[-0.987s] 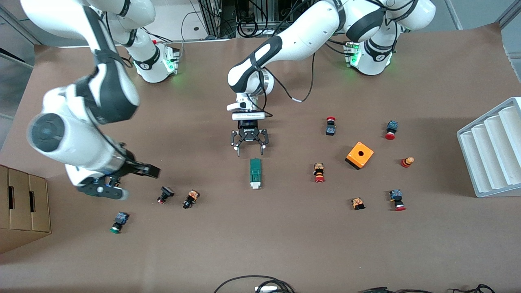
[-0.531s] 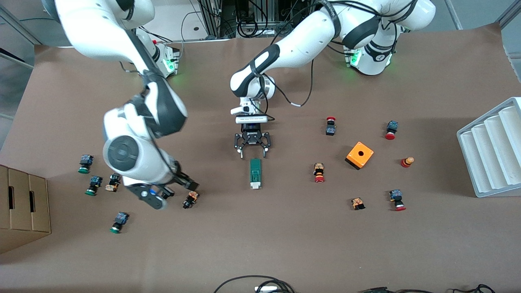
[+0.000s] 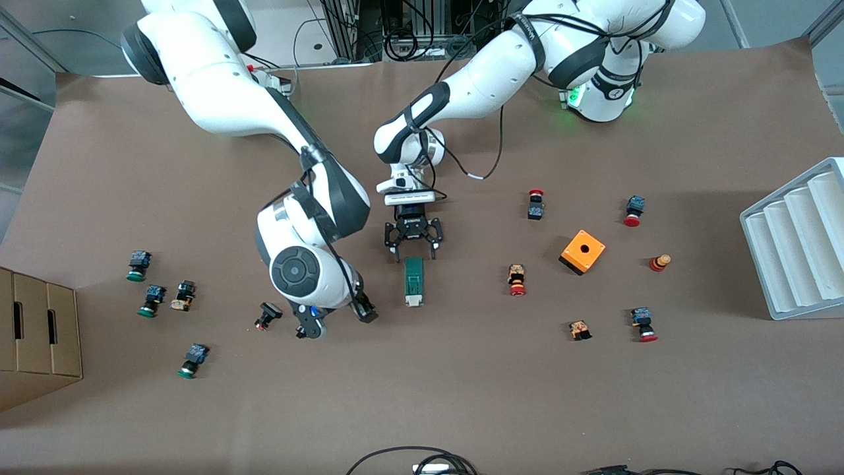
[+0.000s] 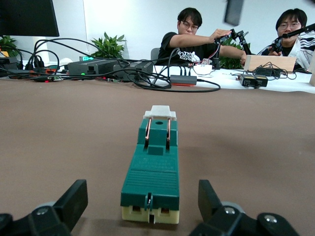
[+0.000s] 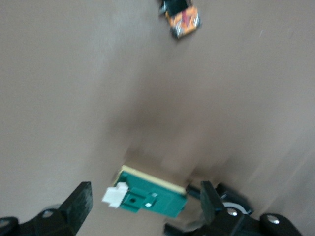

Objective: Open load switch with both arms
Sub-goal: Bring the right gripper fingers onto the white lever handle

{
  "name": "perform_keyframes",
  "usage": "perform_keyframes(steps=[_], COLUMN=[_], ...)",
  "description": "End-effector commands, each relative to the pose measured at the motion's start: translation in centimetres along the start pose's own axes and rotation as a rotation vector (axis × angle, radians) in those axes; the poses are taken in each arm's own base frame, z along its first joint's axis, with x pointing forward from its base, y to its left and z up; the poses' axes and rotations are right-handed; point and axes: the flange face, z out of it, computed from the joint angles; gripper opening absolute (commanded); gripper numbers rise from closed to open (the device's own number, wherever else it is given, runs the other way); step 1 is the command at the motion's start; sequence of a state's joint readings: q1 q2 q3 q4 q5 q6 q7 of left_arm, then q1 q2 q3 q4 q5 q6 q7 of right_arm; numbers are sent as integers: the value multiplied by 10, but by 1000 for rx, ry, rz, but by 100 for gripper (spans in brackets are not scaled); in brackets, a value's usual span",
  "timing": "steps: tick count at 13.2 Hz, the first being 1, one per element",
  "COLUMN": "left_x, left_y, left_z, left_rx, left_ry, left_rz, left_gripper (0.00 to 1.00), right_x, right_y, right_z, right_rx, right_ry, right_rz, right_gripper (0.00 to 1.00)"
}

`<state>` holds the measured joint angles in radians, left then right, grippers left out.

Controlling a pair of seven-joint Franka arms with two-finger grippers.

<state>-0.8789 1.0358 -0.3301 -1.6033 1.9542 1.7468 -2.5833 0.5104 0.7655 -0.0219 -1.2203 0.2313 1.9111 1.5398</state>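
The load switch [image 3: 413, 280], a narrow dark-green bar with a white piece at the end nearer the front camera, lies flat mid-table. My left gripper [image 3: 415, 256] is low at its green end, open, one finger on each side of that end and clear of it. In the left wrist view the load switch [image 4: 152, 172] runs away from the left gripper [image 4: 141, 197]. My right gripper [image 3: 338, 321] hangs open beside the switch, toward the right arm's end. The right wrist view shows the load switch [image 5: 152, 196] below the right gripper [image 5: 145, 202], untouched.
An orange box [image 3: 582, 251] with a hole and several red-capped push-buttons [image 3: 517, 280] lie toward the left arm's end. Green-capped push-buttons [image 3: 152, 299] lie toward the right arm's end. A white ribbed rack [image 3: 794, 241] and a cardboard box [image 3: 33, 336] stand at the table's ends.
The right arm has swung in from its end of the table to just beside the switch. The left gripper has crept closer to the switch's green end. Both stay open.
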Motion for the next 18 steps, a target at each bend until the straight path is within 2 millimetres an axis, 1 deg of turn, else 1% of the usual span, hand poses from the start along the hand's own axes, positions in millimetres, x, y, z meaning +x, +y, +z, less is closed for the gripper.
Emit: perform_keyframes(steps=[1,2,5,7,8,9,12,13,14,16,18], left_x=[-3,-3,-2,-3,-6,-5,-3,-2,-2,-3,-4], left_y=[7,6,9,10,10,12,14,15,14,14,15], left_z=[0,1,1,3,4,5,6,6,7,6,4], left_rx=[1,4,2,5,6,8,9,9,10,11,9], left_ry=[27,26,21,20,16,18,19,20,20,17,13], left_rz=[20,40,47,55,61,55,48,46,44,35,33], left_gripper=[99,99,99,99,99,98,98,97,96,91,86], right_x=[-13,-21,-53,-62,-64,-61,-51,-50,-48,-46,-39], right_y=[-15,-17,-19,-20,-21,-23,-25,-26,-26,-26,-29], right_z=[11,18,43,59,67,75,89,90,93,96,105], right_rx=[54,65,82,84,79,72,54,61,62,58,74], right_ry=[-52,-52,-52,-81,-123,-155,-218,-222,-220,-220,-218], right_rz=[127,156,241,291,322,352,413,418,421,424,433], right_gripper=[98,98,96,95,95,94,92,91,87,85,84])
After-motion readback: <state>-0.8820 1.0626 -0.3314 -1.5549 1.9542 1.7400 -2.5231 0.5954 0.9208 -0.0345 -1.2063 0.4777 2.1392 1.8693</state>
